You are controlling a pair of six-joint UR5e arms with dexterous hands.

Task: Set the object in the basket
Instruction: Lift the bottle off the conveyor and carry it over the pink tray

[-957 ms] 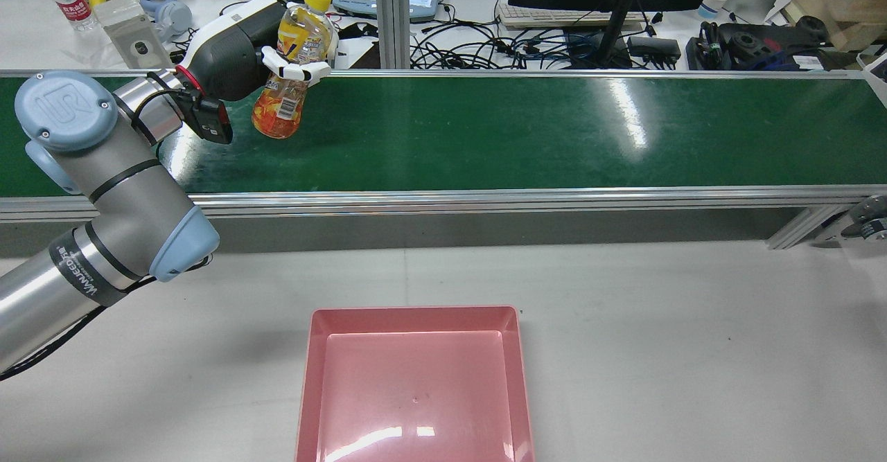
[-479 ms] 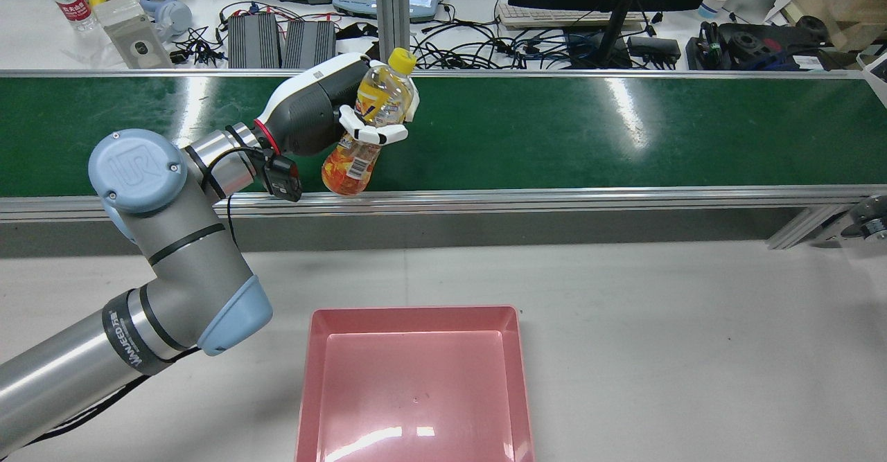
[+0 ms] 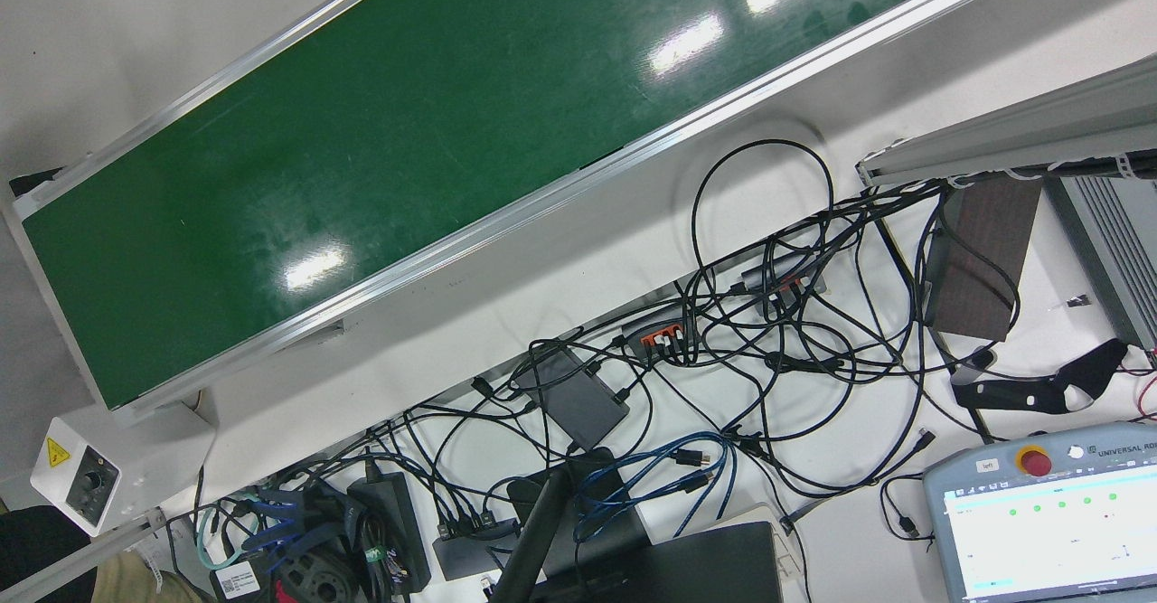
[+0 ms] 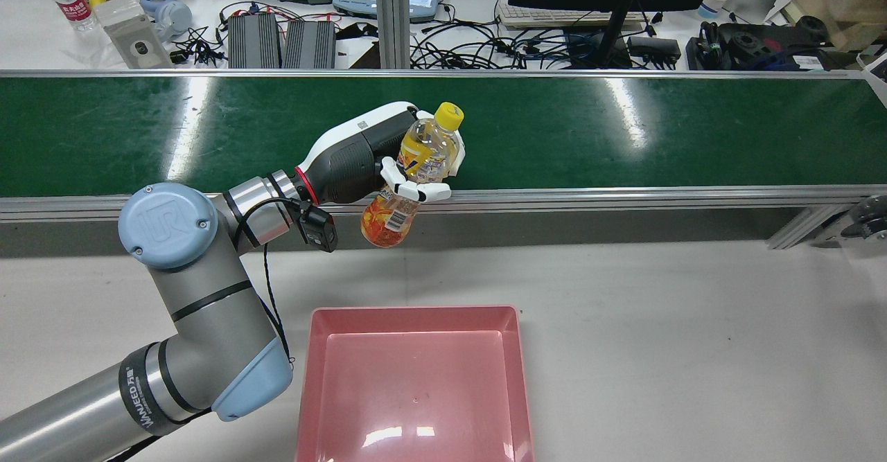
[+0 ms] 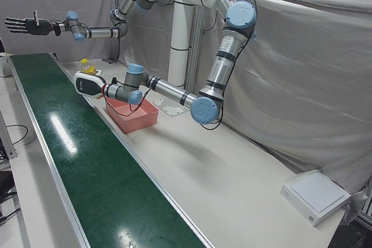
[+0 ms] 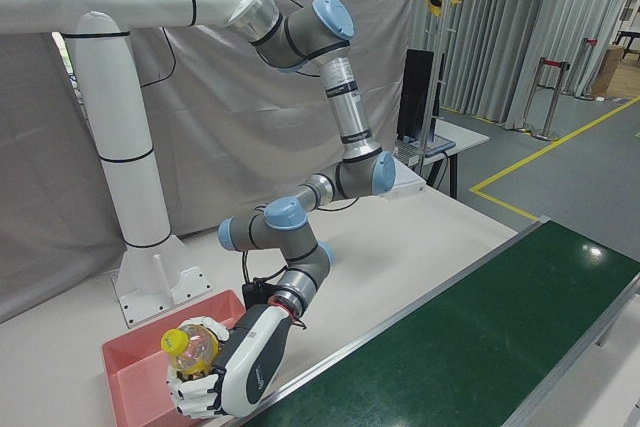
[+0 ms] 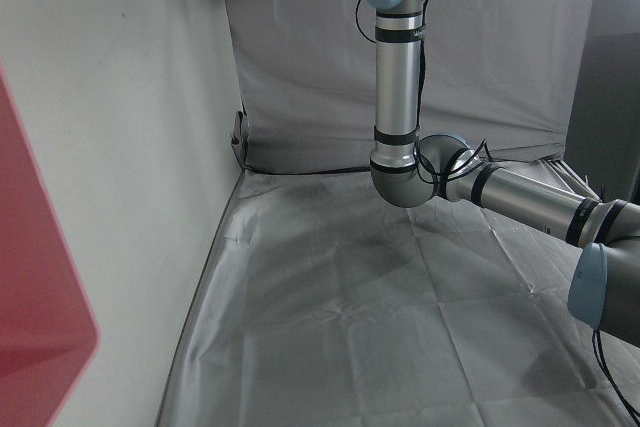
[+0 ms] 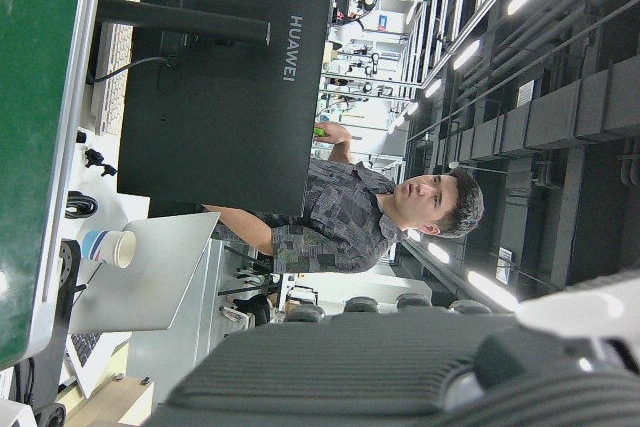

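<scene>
A: Left hand [image 4: 388, 157] has its fingers [image 4: 409, 188] wrapped round the bottle [image 4: 412, 178], held in the air, tilted, yellow cap up and away from the robot. In the rear view it hangs over the near rail of the conveyor belt [image 4: 624, 136], not over the pink basket [image 4: 416, 316] yet.

B: Right hand?

A: Right hand [image 5: 23, 25] is parked high and far off in the left-front view, fingers spread, holding nothing.

B: Step in hand?

A: Carry to the basket, I'd say. Bottle is clear of the belt, basket sits on the grey surface [image 4: 693, 344] nearer the robot, apart from the bottle, and looks empty.

B: How to do it well?

A: Keep the grip firm: the fingers sit mid-body on a smooth plastic label, so it could slip. Bring the bottle in over the basket's middle, not its far rim. Lower before letting go; a tilted bottle dropped from height would likely roll or bounce out, since the walls are shallow.

B: Grip quality visible?

A: Only partly; the palm side is hidden.
</scene>
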